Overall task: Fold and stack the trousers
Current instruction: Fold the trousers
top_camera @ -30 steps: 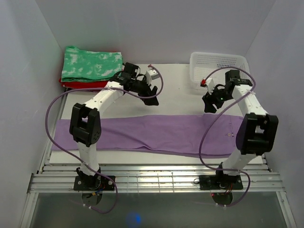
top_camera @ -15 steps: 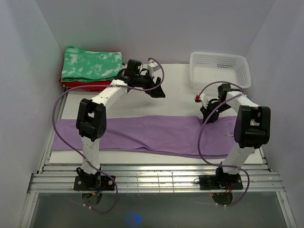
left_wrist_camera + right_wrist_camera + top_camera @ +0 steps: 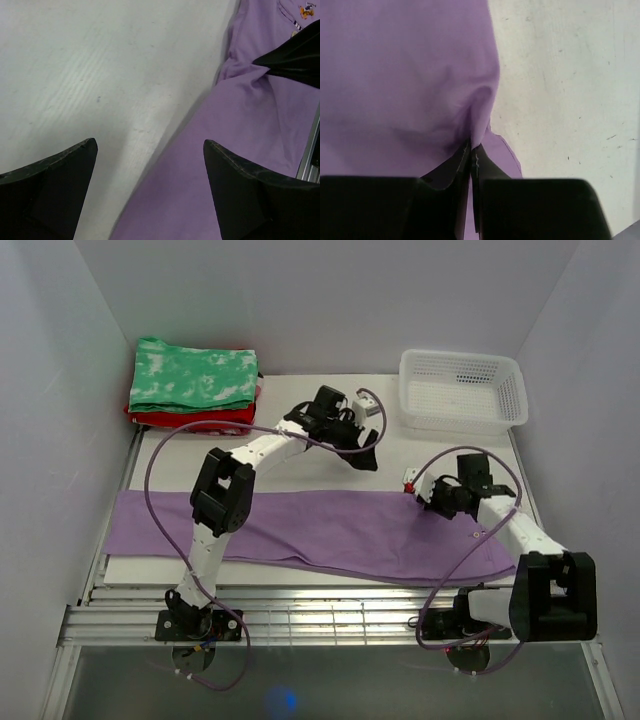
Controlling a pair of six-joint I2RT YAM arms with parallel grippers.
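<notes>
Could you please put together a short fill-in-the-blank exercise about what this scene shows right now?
The claw pinching the trousers at their edge belongs to the ____ arm. The left claw hovers with its jaws ____. The green-and-white garment lies folded on a ____ garment. The white basket stands in the table's far ____ corner.
Missing words: right; open; red; right.

White arm links (image 3: 262, 448), black joint housings (image 3: 222, 492), purple cables (image 3: 147, 478), pointed black gripper fingers (image 3: 55, 185).
</notes>
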